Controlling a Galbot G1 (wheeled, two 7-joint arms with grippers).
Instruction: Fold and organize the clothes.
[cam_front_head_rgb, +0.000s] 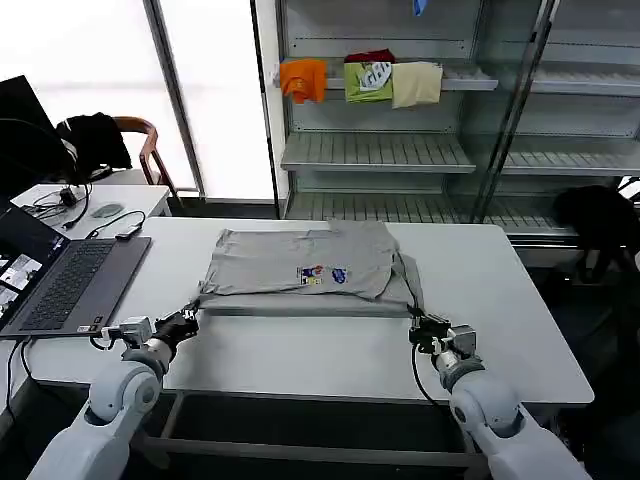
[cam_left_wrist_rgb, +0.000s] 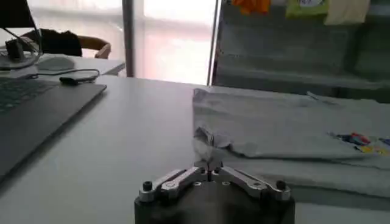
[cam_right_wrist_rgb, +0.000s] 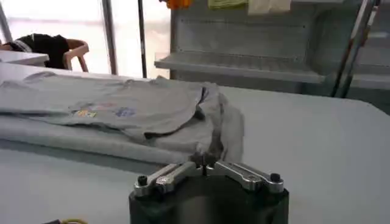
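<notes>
Both my grippers sit at the near edge of the light grey cotton T-shirt (cam_front_head_rgb: 305, 265) in the head view, my left gripper (cam_front_head_rgb: 190, 318) at its near left corner and my right gripper (cam_front_head_rgb: 424, 325) at its near right corner, each arm closest to its own corner. The shirt lies on the white table (cam_front_head_rgb: 520, 300), partly folded, print up, its long axis running side to side between my two grippers, and beyond it stands the metal shelving (cam_front_head_rgb: 380, 150); that rack holds small orange, green and cream folded garments (cam_front_head_rgb: 360, 80) on an upper shelf, with the lower shelves bare. An open grey laptop (cam_front_head_rgb: 70, 280) rests well to my left of the shirt. From my left wrist, my left gripper (cam_left_wrist_rgb: 210, 167) has its fingers drawn together, pinching the shirt (cam_left_wrist_rgb: 286, 125) at the crumpled corner just ahead. From my right wrist, my right gripper (cam_right_wrist_rgb: 206, 164) is likewise closed on the bunched hem of the shirt (cam_right_wrist_rgb: 122, 109), which stretches away across the tabletop.
</notes>
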